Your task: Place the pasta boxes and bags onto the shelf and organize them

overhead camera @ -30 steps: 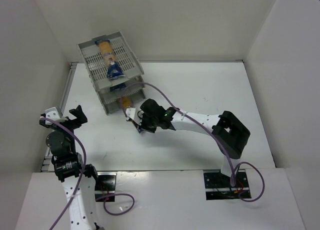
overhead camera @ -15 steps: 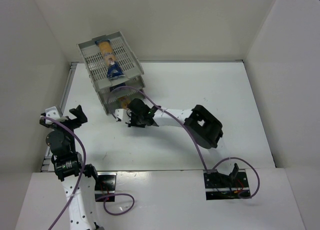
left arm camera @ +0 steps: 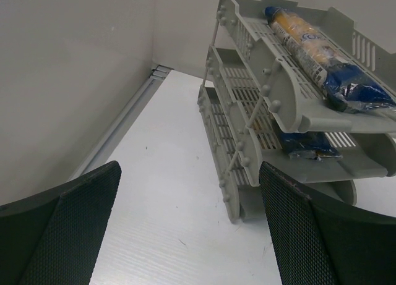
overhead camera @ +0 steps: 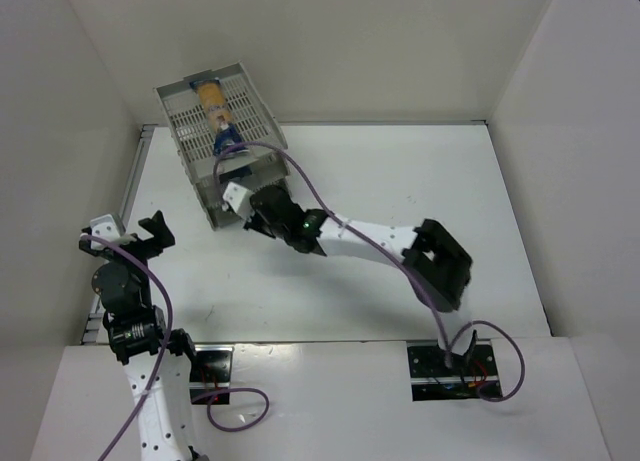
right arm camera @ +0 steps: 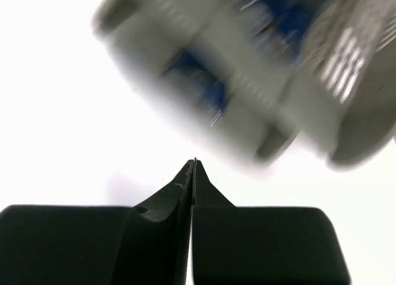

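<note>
The light grey shelf (overhead camera: 196, 161) stands at the far left of the table. One pasta bag (overhead camera: 214, 114) lies on its top tier, also seen in the left wrist view (left arm camera: 312, 47). A second bag (left arm camera: 307, 146) lies on the middle tier. My right gripper (overhead camera: 248, 209) is shut and empty, right at the shelf's open front. In its blurred wrist view the closed fingertips (right arm camera: 193, 169) point at the shelf (right arm camera: 247, 121), where blue bag ends (right arm camera: 199, 81) show inside. My left gripper (left arm camera: 192, 235) is open and empty, raised at the left, apart from the shelf (left arm camera: 238, 152).
White walls enclose the table on the left, back and right. A metal rail (left arm camera: 117, 127) runs along the left wall's foot. The right arm (overhead camera: 380, 243) stretches diagonally across the middle of the table with its purple cable (overhead camera: 300, 181) looping above it.
My right gripper moved up and left to the shelf's front. The bag at the lower tier no longer shows in the top view. The left arm stayed still.
</note>
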{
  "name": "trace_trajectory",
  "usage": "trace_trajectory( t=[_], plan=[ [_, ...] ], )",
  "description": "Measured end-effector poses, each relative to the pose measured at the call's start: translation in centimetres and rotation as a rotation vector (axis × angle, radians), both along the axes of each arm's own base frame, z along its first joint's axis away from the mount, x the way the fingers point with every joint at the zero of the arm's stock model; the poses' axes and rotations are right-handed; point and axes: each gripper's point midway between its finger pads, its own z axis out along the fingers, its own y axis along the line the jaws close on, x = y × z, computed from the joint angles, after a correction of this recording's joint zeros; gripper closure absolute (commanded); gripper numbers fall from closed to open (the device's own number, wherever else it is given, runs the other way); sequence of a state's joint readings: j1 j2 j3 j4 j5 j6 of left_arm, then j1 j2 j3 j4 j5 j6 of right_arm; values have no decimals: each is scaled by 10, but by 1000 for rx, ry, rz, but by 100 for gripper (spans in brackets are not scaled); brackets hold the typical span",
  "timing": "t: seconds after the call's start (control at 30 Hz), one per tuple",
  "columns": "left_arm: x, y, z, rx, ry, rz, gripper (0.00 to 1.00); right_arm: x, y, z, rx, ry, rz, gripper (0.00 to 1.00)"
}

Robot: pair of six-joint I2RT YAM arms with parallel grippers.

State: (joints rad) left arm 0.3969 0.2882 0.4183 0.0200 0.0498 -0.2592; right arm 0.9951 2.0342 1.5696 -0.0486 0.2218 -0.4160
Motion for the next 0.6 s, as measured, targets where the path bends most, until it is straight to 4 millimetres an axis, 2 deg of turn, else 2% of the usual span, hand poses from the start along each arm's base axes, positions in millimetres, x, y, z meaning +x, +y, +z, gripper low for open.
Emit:
trace_trajectory(
  t=[0.1,0.17,0.2,0.27,0.33,0.37,0.4,0.43,0.47,0.53,0.6],
  plan=[
    [-2,-1,4,7,-15,-1,1,-64,-20,3,-38,50,120,100],
    [-3,-2,5,10,-22,-2,1,-106,-36,-6,-95,93,240,92],
    [-3,-2,6,10,-24,-3,1,-125,-48,-12,-133,115,300,82],
    [-3,-4,7,12,-28,-8,1,-150,-85,-32,-238,143,385,74],
    [-4,-5,8,14,-33,-14,1,-164,-131,-56,-369,156,411,65],
    [-4,-6,9,16,-37,-16,1,-167,-157,-69,-442,160,412,58],
    [-4,-7,10,17,-40,-21,1,-168,-182,-79,-513,162,404,43],
    [-5,-9,11,18,-44,-25,1,-166,-209,-89,-588,168,381,10],
    [-5,-10,12,20,-48,-28,1,-159,-234,-93,-639,169,346,0],
    [-6,-11,13,22,-53,-33,1,-131,-282,-85,-702,147,217,0],
    [-6,-13,14,24,-58,-40,1,-100,-319,-56,-673,90,35,0]
  ],
)
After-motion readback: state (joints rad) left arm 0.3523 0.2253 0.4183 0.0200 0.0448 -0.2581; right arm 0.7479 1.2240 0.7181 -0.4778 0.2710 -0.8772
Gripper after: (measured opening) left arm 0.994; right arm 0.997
